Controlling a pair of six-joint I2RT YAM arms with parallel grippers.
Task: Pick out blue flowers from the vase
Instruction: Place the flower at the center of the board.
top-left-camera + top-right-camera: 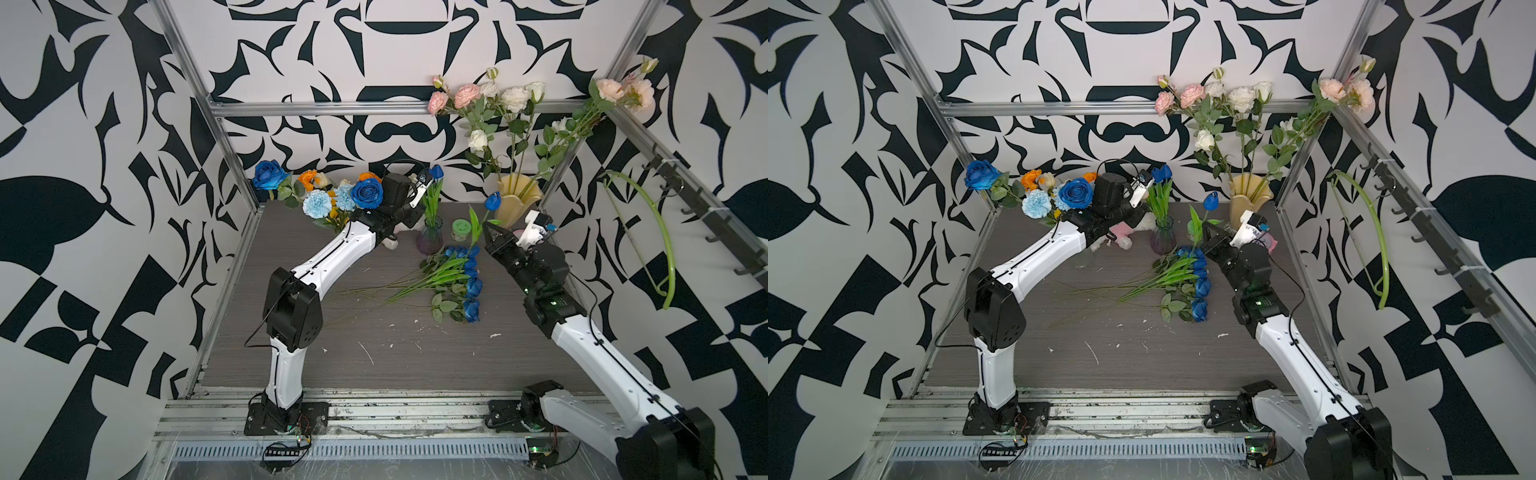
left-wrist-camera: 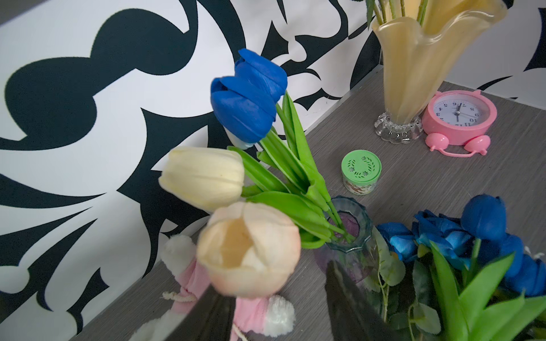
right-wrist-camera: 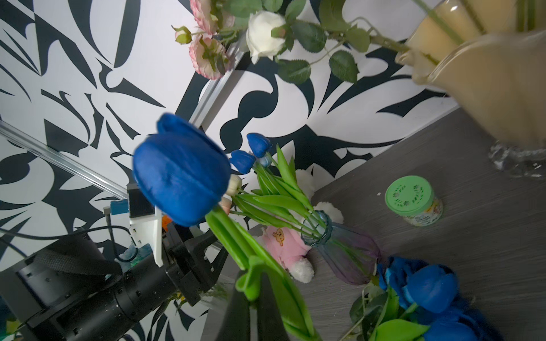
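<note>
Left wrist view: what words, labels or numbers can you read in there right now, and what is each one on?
"10": hour numeral on the white dial of the pink round alarm clock, which lies flat and is seen upside down.
"8": same dial; the other numerals are too small to be sure of.
Small jar with the green perforated lid: printed band on its side, too blurred to read.

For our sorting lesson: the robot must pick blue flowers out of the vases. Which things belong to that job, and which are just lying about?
Job: held tulip, right pincer, vase tulips, glass vase, blue roses, carnations, blue pile on the table.

Lying about: clock, green jar, plush toy, pale roses.
</note>
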